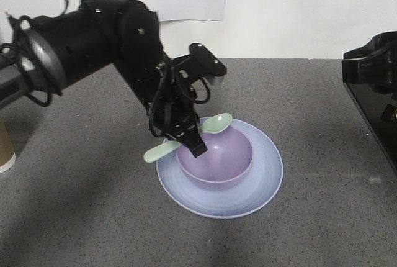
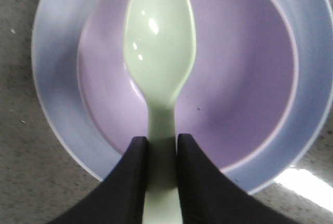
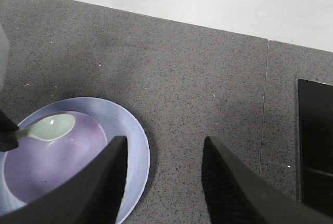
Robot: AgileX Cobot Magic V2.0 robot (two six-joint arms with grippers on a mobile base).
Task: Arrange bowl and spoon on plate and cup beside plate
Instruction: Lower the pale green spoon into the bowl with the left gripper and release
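your left gripper sits closest to the lens, its two dark fingers pinched on the handle of the spoon — the mint scoop hangs over the bowl, with the handle reaching out past the rim. the bowl already sits inside the plate, roughly centred, so that part looks done. the spoon is not yet released; whether its scoop touches the bowl can't be told. the cup stands at the far left edge of the front view, half cut off and well apart from the plate — you have that left to bring beside it. your right gripper hangs with jaws spread wide, nothing between them, high up at the far right edge of the front view, well away from the plate.
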